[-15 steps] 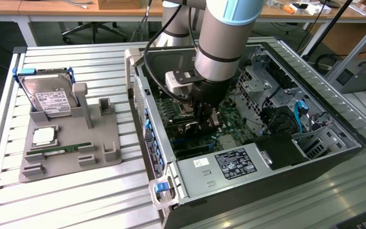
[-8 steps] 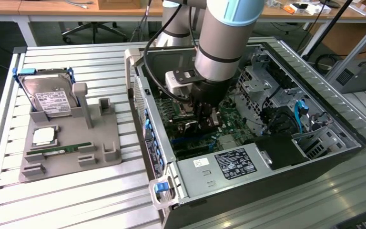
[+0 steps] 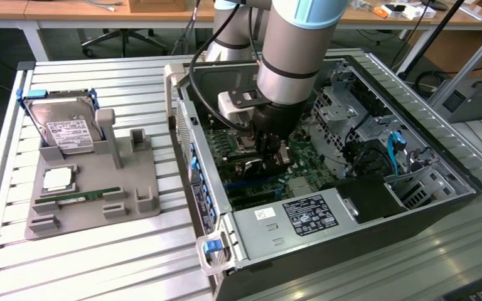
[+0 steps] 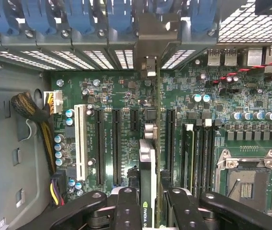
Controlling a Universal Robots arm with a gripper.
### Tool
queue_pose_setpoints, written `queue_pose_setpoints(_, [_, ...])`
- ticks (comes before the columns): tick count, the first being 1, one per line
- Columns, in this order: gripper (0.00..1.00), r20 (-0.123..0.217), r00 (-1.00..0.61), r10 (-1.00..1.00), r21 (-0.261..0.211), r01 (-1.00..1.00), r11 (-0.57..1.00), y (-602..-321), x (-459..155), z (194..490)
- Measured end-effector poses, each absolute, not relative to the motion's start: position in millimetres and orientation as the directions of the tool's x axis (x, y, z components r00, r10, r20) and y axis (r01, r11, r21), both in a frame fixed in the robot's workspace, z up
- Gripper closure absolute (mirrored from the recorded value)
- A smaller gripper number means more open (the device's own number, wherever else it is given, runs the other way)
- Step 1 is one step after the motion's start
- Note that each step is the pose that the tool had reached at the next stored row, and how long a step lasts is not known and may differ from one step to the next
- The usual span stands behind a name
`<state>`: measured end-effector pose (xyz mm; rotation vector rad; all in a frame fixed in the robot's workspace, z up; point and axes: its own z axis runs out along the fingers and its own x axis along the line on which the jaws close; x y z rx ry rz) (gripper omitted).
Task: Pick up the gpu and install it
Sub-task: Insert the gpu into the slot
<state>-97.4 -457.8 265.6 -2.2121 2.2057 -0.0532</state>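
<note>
Hidden or unclear:
- Inside the case (image 3: 442,188), the arm blocked most of the gripper (image 3: 273,157) in the exterior view, and the card under it was hard to pick out there.
- In the wrist view the gpu (image 4: 148,163) appeared edge-on only, its lower end cut off between the fingers (image 4: 126,208).
- Could not tell whether its edge was seated in a slot or just above one.
- Blue latches (image 4: 78,14) along the case's rear wall were cropped, so the count is uncertain.

Grip: the gripper (image 4: 151,203) was clamped on the gpu, one black finger on each face.

Position: the gpu stood upright inside the case, over the motherboard (image 4: 251,96). It lay among the long slots, with its silver bracket up against the case's rear slot wall.

Counts:
- One arm and one gpu.
- One white slot (image 4: 81,139) and three long black slots in plain sight.
- One CPU socket (image 4: 243,177) with a metal frame.
- Outside the case, toward the exterior view's left, one grey tray (image 3: 140,207). It held one hard drive (image 3: 67,128) and one green memory stick (image 3: 73,199).

Materials:
- Table (image 3: 98,251) of ribbed aluminium slats.
- Tray matte grey with upright posts.
- Drive silver with a white label and a blue frame.
- Case black with perforated steel.
- Board green, studded with round capacitors.
</note>
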Motion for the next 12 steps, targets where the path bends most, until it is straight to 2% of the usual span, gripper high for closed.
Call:
queue_pose_setpoints(6, [0.73, -0.004, 0.003, -1.0, -0.038, -0.999, -0.002, -457.7, -97.4, 265.5])
queue_pose_setpoints(12, [0.73, -0.005, -0.003, -1.0, -0.038, -0.999, 0.003, -458.8, -97.4, 265.6])
